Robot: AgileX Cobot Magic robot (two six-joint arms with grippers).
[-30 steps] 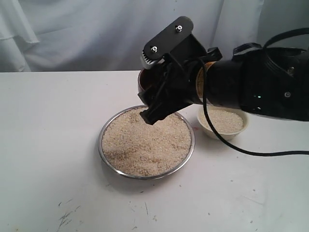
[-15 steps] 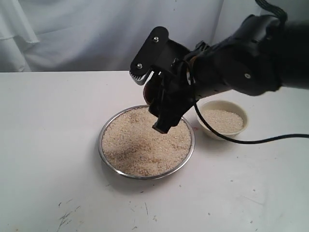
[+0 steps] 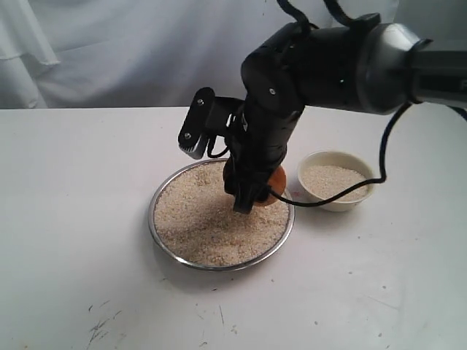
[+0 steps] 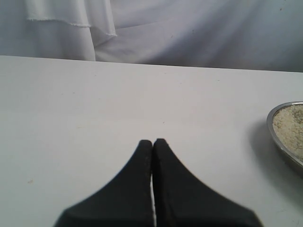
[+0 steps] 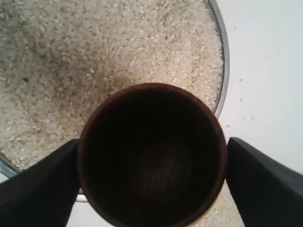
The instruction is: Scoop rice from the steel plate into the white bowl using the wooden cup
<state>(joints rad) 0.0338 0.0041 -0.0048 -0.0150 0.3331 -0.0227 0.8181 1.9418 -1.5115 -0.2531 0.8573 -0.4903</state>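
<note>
Exterior view
- Arms in view: one, black, reaching in from the right edge of the bench.
- Steel plate: one, about midway between the far and near edges of the bench, carrying a wide, level bed of rice.
- White bowl: one, just beside the plate on the side toward the right edge, apart from it, with a second, smaller lot of rice inside.
- Wooden cup: one; only a reddish sliver shows past the fingers, low over the part of the plate nearest the bowl. Whether it touches the grains cannot be told.
- Right gripper: pointing down over the plate, clamped around the cup.
- Cable: one, black, looping across the front of the bowl.
- Cloth: white, hanging behind the far edge.

Left wrist view
- Left gripper: two black fingers pressed together with nothing between them, over bare bench.
- Steel plate: one arc of rim with some rice, well apart from the fingertips.

Right wrist view
- Wooden cup: one, mouth toward the camera, its dark inside holding no grains.
- Right gripper: two fingers, one on each side of the cup, gripping it.
- Rice: spread beneath the cup, which casts a shadow on it.
- Steel plate: the rim curves past the cup.
</note>
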